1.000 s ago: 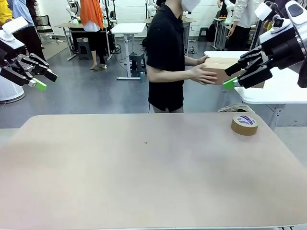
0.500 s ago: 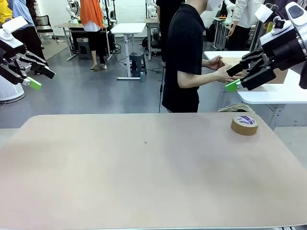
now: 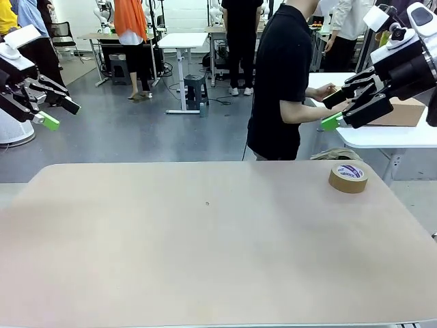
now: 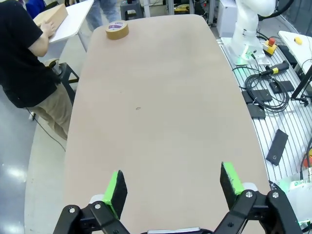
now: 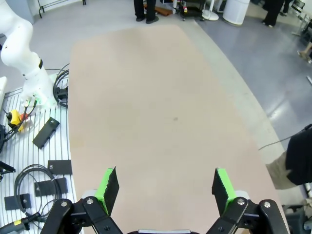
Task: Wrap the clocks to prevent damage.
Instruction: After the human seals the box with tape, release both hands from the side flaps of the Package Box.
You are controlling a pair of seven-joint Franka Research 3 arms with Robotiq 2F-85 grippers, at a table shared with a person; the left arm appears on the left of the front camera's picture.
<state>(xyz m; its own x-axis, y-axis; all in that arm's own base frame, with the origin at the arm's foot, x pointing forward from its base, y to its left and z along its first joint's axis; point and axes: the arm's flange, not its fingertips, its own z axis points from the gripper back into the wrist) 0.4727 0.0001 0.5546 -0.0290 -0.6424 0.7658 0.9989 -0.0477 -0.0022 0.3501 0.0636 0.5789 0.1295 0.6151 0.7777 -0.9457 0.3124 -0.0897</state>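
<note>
So the beige worktop (image 3: 205,246) has just one thing on it: a roll of brown tape (image 3: 348,178) sitting near the far right corner, lying flat.

The left tool (image 3: 53,113) hangs up in the air off the far left edge of the worktop, fingers spread wide, nothing in them. The right tool (image 3: 348,106) hangs above and beyond the far right corner, also spread wide with nothing in it. The tape roll sits below the right tool, well apart from it, and clear across the worktop from the left one.

A person in a black shirt (image 3: 283,75) stands past the far edge, turned toward a white side table (image 3: 382,137) with hands at a cardboard box (image 3: 403,113). From the left wrist view the tape (image 4: 117,30) is way off at the far end, by the person.
</note>
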